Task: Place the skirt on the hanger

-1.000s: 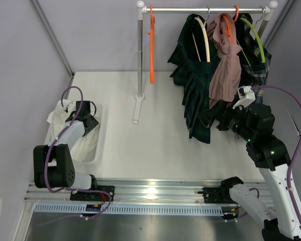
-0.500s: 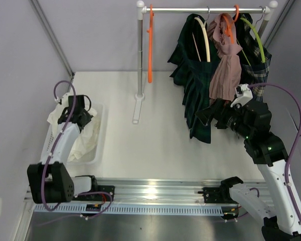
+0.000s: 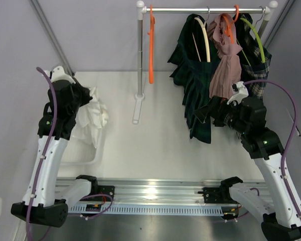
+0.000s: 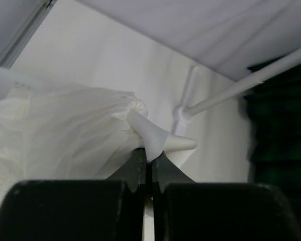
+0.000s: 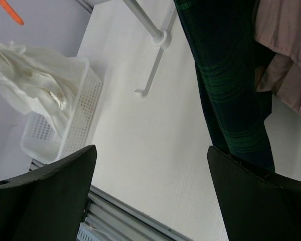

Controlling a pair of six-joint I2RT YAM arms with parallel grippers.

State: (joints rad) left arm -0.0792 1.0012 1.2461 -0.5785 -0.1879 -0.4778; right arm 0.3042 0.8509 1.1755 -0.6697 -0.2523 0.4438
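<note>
The white skirt hangs bunched from my left gripper, lifted partly out of the white basket. In the left wrist view the gripper is shut on a pinched fold of the skirt. An empty orange hanger hangs at the left end of the rail. My right gripper is open and empty, close in front of a hanging dark green plaid garment. In the right wrist view its gripper spans bare table, with the skirt far left.
The rail's post stands on a foot mid-table. Cream, orange and green hangers carry the green plaid garment, a pink one and another plaid one at the right. The basket sits at the table's left edge.
My left gripper closed on the skirt in the basket and rose, pulling the skirt up and back. The right arm edged slightly left and stayed open.
</note>
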